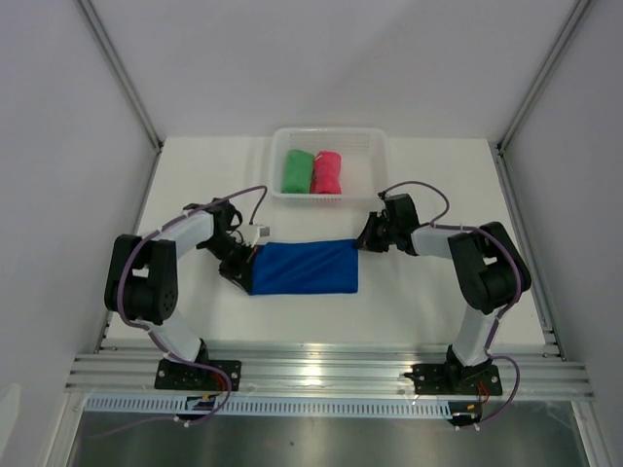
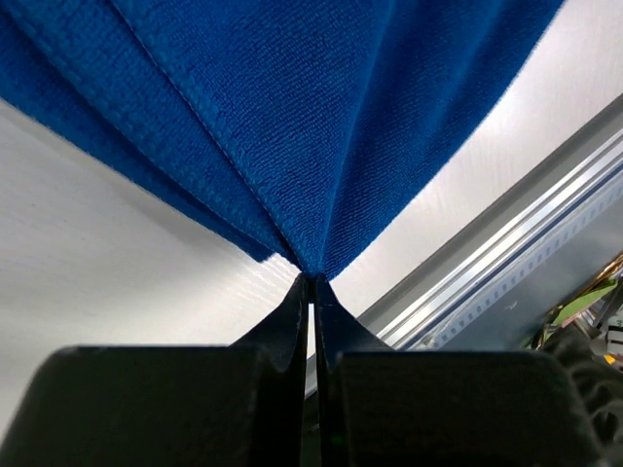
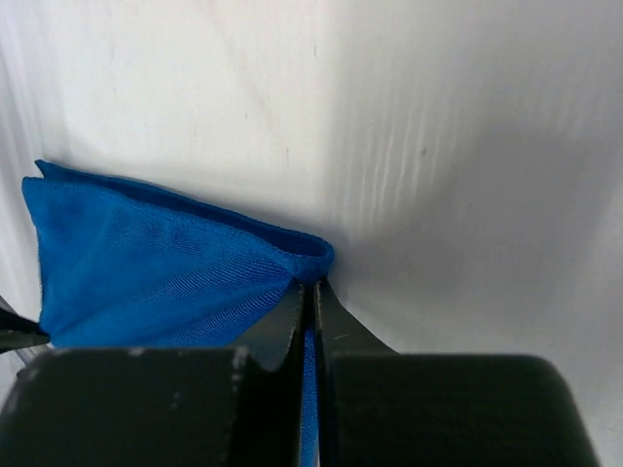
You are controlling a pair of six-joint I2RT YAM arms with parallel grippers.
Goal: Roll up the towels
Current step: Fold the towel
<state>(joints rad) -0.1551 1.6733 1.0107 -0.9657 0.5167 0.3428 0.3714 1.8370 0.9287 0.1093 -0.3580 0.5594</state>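
Blue towel point(image 1: 305, 268) spread — green roll point(image 1: 296, 171), pink roll point(image 1: 327, 173) in basket point(image 1: 380, 163) behind.

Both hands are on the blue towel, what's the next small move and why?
Probably open the left hand and move it to the towel's back left corner: the left hand and right hand are each shut on a corner of the blue towel, which lies flat and unrolled.

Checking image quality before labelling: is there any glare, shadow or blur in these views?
Top external: sharp, glare on the front rail. Left wrist: blue towel weave crisp, left end effector nearly black. Right wrist: soft shadows streak the table.
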